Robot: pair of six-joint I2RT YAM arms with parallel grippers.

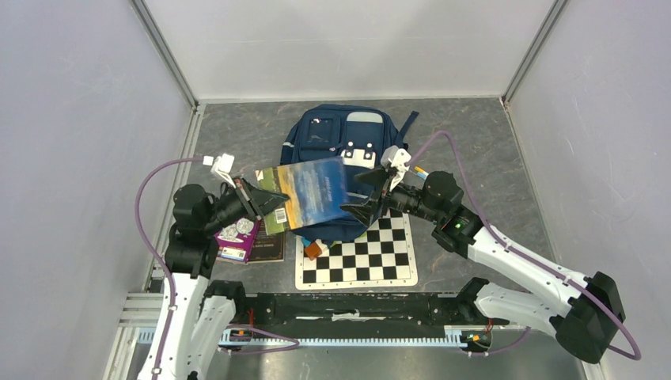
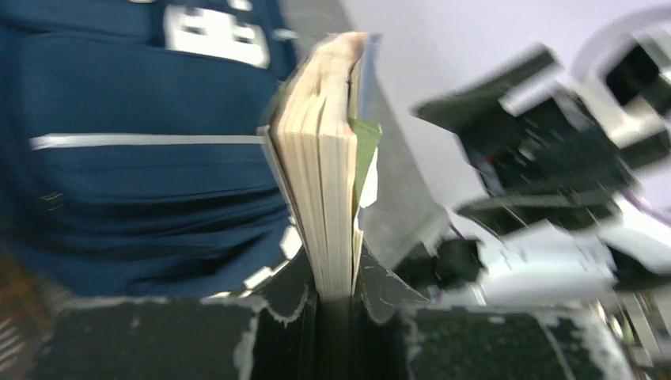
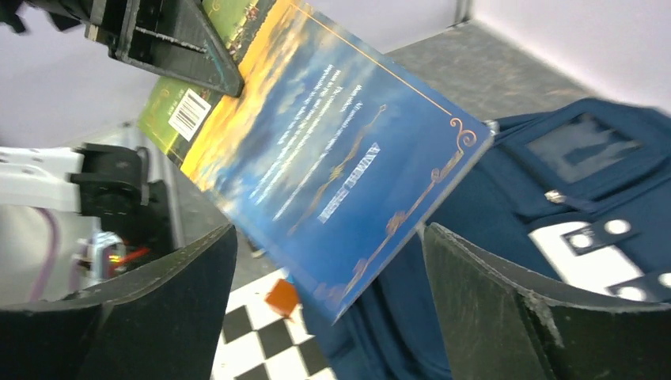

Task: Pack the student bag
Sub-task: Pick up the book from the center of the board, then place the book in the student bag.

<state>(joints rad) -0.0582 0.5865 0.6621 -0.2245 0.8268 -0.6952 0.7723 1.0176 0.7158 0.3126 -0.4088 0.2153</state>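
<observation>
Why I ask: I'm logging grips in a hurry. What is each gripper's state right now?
Left gripper: closed on the paperback book, clamping its edge.
Right gripper: open, jaws wide apart, not gripping the book.

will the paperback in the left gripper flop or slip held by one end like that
Probably fairly stiff: the paperback is a thick block of pages and juts out from the left gripper without visible sag. The smooth cover may be slippery, so a pinch at one end could let it pivot. Its far pages splay slightly and might fan open.
</observation>
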